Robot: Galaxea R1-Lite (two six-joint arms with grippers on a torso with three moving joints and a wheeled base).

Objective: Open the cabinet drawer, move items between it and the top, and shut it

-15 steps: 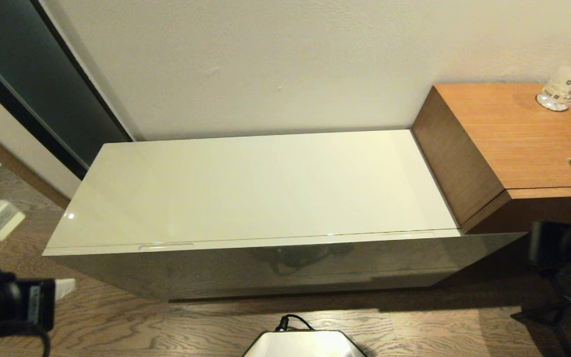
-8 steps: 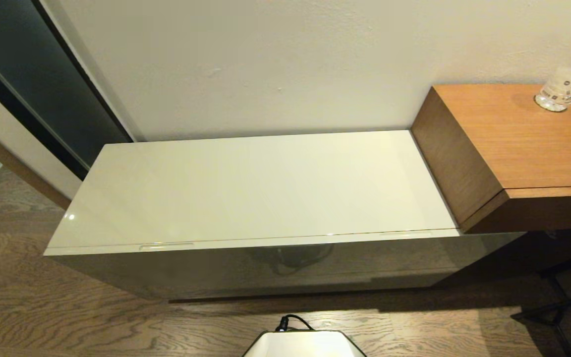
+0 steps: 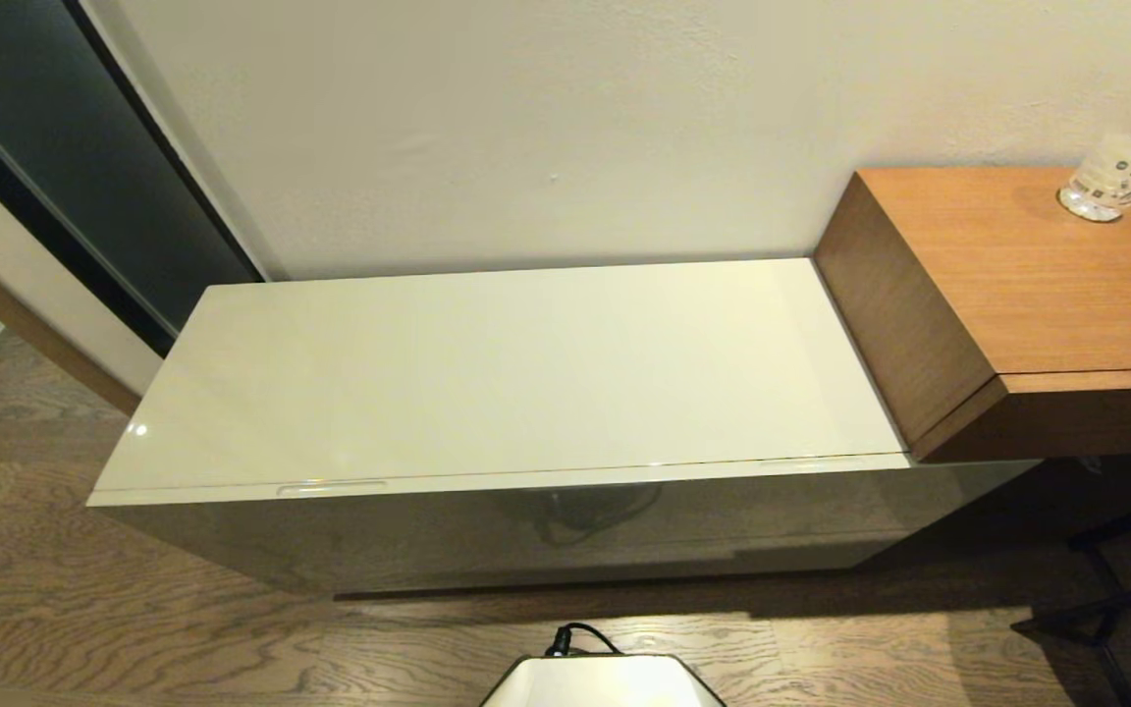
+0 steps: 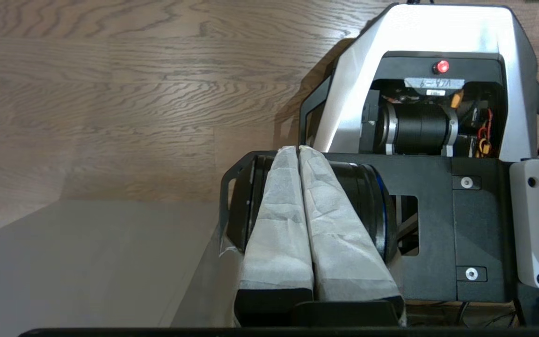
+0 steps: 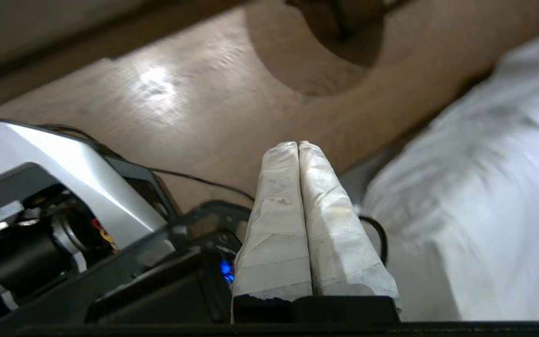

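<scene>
The long cream cabinet (image 3: 526, 530) stands against the wall. Its glossy top (image 3: 507, 373) carries nothing. The drawer (image 3: 546, 525) is closed, its grey-beige front flush, with a slot handle at the left (image 3: 330, 486) and a fainter one at the right (image 3: 806, 461). Neither arm shows in the head view. My left gripper (image 4: 298, 149) is shut with nothing in it, hanging low over the robot base (image 4: 419, 93) and the wood floor. My right gripper (image 5: 298, 144) is also shut and empty, low beside the base, near white fabric (image 5: 484, 187).
A taller brown wood-grain desk unit (image 3: 1017, 295) adjoins the cabinet's right end, with a clear bottle (image 3: 1115, 167) at its back. A dark door panel (image 3: 65, 167) is at the far left. Black chair legs (image 3: 1115, 599) stand on the floor at the right.
Both arms, visible at the left and right edges of the head view a second ago, have dropped out of it. The cabinet and drawer have not changed.
</scene>
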